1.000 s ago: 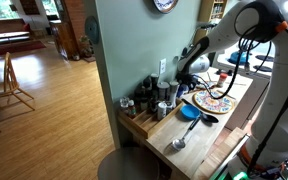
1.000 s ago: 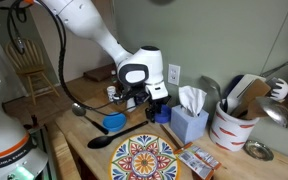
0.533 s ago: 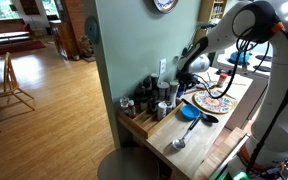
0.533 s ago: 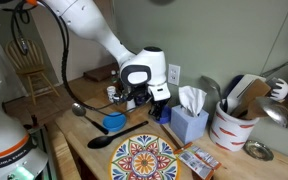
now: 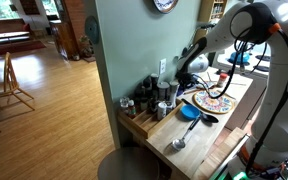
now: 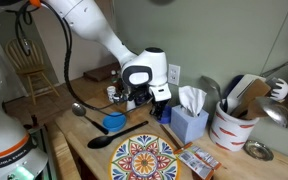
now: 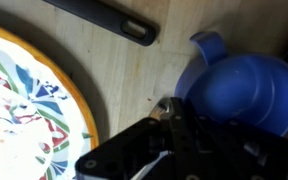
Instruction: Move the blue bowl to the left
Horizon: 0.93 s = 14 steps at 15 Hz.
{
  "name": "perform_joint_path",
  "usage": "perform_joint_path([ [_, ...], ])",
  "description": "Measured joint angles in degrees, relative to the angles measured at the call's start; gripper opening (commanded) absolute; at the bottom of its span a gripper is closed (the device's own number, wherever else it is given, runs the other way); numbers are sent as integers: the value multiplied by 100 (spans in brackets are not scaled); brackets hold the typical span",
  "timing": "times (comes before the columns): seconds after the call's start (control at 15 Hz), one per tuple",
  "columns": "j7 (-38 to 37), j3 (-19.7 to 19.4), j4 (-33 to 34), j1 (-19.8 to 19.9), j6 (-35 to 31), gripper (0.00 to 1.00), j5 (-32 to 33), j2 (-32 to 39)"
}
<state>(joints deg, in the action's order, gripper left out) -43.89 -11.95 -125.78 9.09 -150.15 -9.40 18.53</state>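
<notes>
- My pincer (image 7: 172, 118) comes in from the bottom edge of the wrist view. Its dark tips are drawn close to a narrow point, almost fully together.
- Just beside those tips, on the right of that view, the small dark-blue cup (image 7: 246, 85) sits on the pale wooden counter (image 7: 134, 75). Its near rim is between my tips.
- I judge that I have just got a hold on that rim. One finger is inside the wall and one outside, the jaws have closed on it, and my hand is nearly square rather than slanted.
- On the opposite side lies the large round multicoloured patterned plate (image 7: 24, 110), near the cup but apart from it. Any sideways travel should head away from this plate.
- Farther up that view, a long black utensil handle (image 7: 104, 18) lies flat on the wood. I would lift the cup clear of it rather than drag the cup across.
- In an exterior view the cup (image 6: 114, 121) rests on the counter, low beside my wrist. A blue tissue box (image 6: 189, 124) stands right beside the cup.
</notes>
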Motion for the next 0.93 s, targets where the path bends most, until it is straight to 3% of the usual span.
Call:
perform_joint_path([
  [0.4,808,-48,-113,156,38,1,-25,-512],
  [0.73,2664,-53,-516,448,720,1,-450,-1314],
  [0.93,3639,-91,-892,539,1180,1,-392,-1813],
])
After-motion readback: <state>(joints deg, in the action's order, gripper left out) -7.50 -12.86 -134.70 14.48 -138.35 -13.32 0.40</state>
